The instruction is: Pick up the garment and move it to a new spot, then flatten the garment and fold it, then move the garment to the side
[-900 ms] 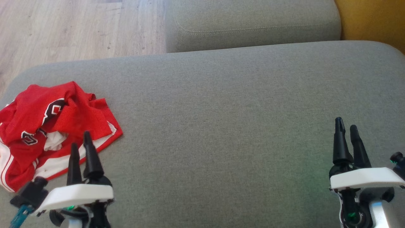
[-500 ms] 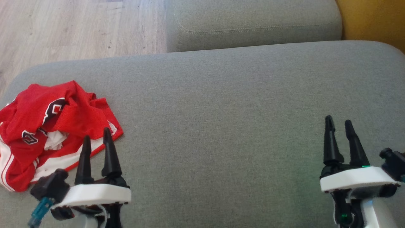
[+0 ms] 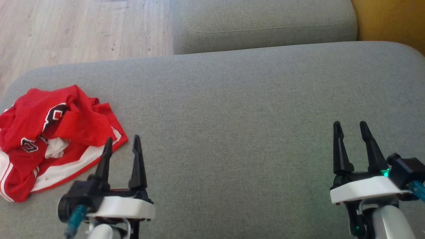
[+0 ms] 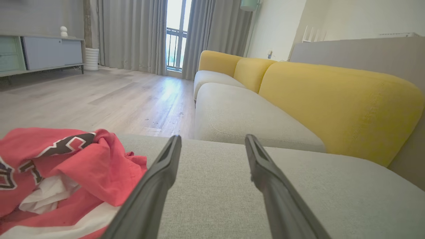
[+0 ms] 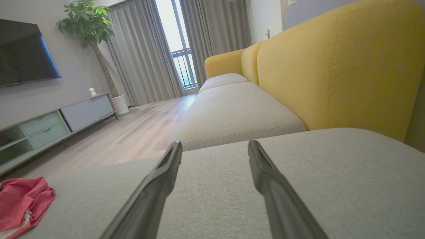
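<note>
A crumpled red-and-white mesh jersey (image 3: pixel 76 116) lies at the left end of a grey fabric sofa cushion (image 3: pixel 232 116), just left of the nearer left hand (image 3: pixel 122 138), spread open and empty; the right hand (image 3: pixel 350 123), also spread, sits well apart.

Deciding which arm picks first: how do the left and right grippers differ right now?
The left gripper is right beside the red garment's corner; the right gripper is far from it, over bare grey cushion. The left wrist view shows the garment large beside a finger; the right wrist view shows it small at the edge. Both are open, empty, and point the same way.
</note>
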### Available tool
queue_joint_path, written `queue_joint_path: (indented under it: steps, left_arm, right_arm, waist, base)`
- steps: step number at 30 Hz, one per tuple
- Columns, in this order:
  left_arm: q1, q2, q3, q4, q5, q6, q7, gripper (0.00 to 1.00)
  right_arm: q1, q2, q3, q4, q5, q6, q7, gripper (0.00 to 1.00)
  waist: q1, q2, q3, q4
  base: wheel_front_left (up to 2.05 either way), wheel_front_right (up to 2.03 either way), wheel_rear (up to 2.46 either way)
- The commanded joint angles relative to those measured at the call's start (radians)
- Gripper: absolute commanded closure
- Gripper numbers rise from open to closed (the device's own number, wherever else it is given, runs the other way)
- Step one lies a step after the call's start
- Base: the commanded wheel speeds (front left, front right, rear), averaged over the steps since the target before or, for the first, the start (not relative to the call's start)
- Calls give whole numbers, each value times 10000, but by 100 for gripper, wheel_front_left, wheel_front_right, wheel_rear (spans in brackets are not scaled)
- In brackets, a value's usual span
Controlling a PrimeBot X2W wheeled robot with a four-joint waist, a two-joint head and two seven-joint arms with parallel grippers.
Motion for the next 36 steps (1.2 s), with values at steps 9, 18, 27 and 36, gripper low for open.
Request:
queue_joint_path:
  steps: [9, 18, 27, 36]
  left_arm:
    - [-636, 632, -800, -201, 1181, 749, -383, 0]
    - [-845, 1000, -1616, -169, 2192, 1141, -650, 0]
    - [-458, 374, -908, -761, 1650, 548, -917, 0]
    - [217, -783, 691, -471, 1945, -1160, -1183, 0]
  right_arm:
    - [-317, -71, 203, 56, -1054, 61, -386, 0]
    - [-327, -76, 406, -99, -2533, 67, -652, 0]
    - [-244, -80, 682, -43, -1468, 73, -918, 0]
    - [24, -85, 977, -39, -509, 78, -1183, 0]
  waist:
    - [-1, 0, -48, -12]
    - [-1, 0, -53, 36]
    - [-1, 0, -16, 92]
    - [-1, 0, -32, 70]
  base:
    - [0, 0, 0]
    - [0, 0, 0]
    - [0, 0, 0]
    - [0, 0, 0]
